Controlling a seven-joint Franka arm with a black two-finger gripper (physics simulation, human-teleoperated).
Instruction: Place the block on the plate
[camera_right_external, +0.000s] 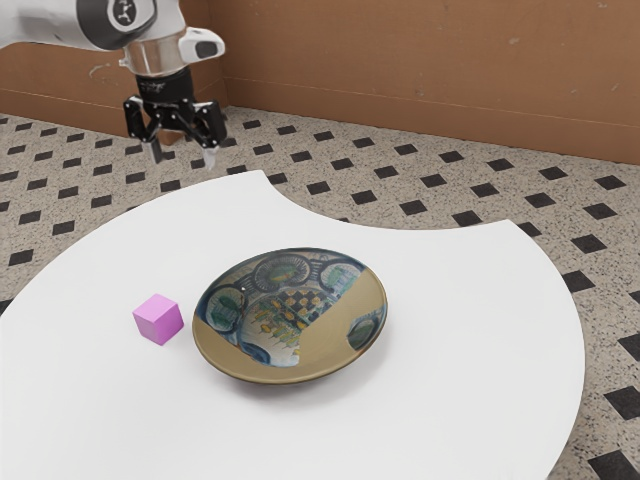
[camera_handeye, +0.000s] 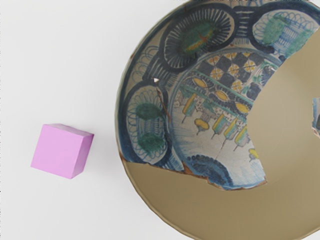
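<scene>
Below the raised claw (camera_right_external: 181, 153), and toward the exterior view's camera, the pink block (camera_right_external: 158, 319) sits on the smooth white table (camera_right_external: 80, 400), just beside the plate (camera_right_external: 335, 335). The claw is released, its fingers spread with nothing between them, presumably so they can straddle the block's flat, sharp-edged sides. The plate lies face up beneath it, ready to receive: round, shallow, apparently glazed pottery, painted blue, green and yellow, with jagged patches of plain tan.
</scene>
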